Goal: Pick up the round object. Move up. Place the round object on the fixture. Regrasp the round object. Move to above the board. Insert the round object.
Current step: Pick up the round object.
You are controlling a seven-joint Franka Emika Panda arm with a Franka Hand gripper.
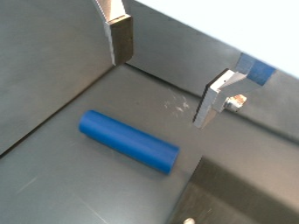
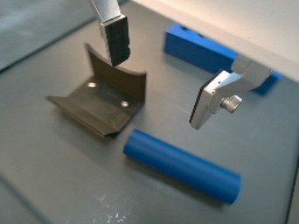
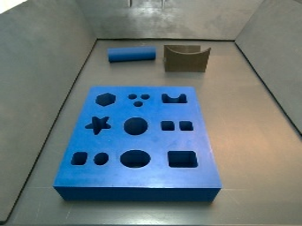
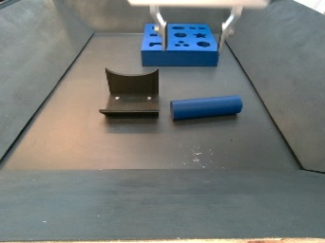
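Board (image 3: 139, 141): a thick blue slab pierced by star, hexagon, round and square holes, lying flat on the grey counter (image 4: 76, 142) and filling the near half of a side view; it also shows far off in a side view (image 4: 181, 45). All holes appear unfilled.

Fixture (image 3: 185, 57): a small dark brown block with a notched top, standing beyond the board and well apart from it; seen close in a wrist view (image 2: 101, 101). Its notch is bare.

Round object (image 4: 206, 108): a plain blue cylinder lying on its side on the counter, just beside the fixture and not touching it; it shows in both wrist views (image 1: 128, 142) and in the far part of a side view (image 3: 132, 55).

Pincer (image 2: 163, 70): released, its two silver fingers (image 2: 215, 98) spread wide with nothing between them, hanging above the counter over the ground between fixture and cylinder. In one side view its fingers and part of the hand enter at the upper edge (image 4: 191, 17).

Step in hand, as judged: the first, picking up the round object, not yet begun. The next move would call for centring the spread fingers across the cylinder's width, descending until the pads flank it, then clenching.
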